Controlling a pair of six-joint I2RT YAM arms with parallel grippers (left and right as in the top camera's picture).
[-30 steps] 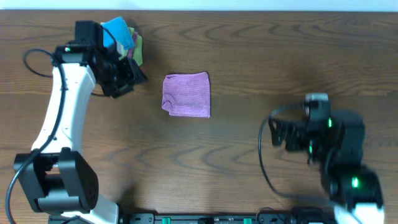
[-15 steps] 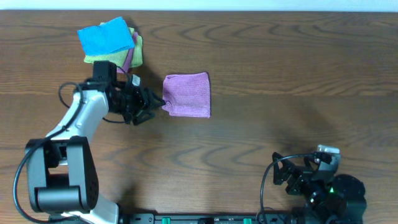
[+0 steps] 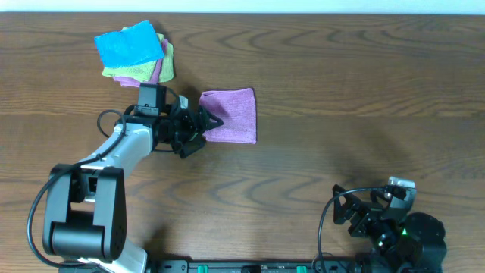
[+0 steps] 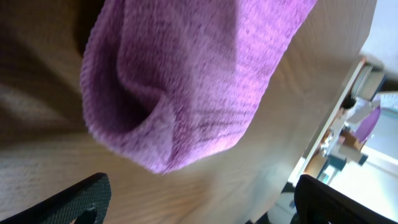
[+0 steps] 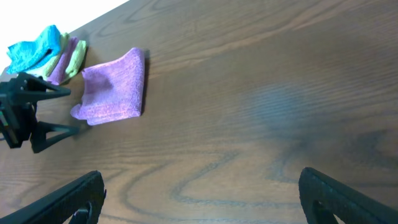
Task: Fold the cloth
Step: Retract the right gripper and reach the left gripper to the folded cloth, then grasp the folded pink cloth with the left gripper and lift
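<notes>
Overhead, left arm (image 3: pixel 125 150) stretches low over the table (image 3: pixel 341 91), left gripper (image 3: pixel 208 130) spread around the cloth's (image 3: pixel 235 114) edge. Well apart, the right gripper (image 3: pixel 342 212) sits spread too.

The overhead camera looks straight down on the wooden table (image 3: pixel 341 83). It is far enough off to take in the table's whole width, and both arm bases lie along the bottom edge of the frame.

The left wrist camera sits very close to the cloth (image 4: pixel 186 81), which fills the upper middle of its frame. The left gripper (image 4: pixel 204 183) shows only as fingertips in the bottom corners.

The right wrist camera looks low and slantwise across the table from well back, with the right gripper (image 5: pixel 200 177) likewise in the bottom corners. With the overhead view it shares the cloth, the left gripper and the stack of folded cloths (image 5: pixel 46 53), all in its upper left.
</notes>
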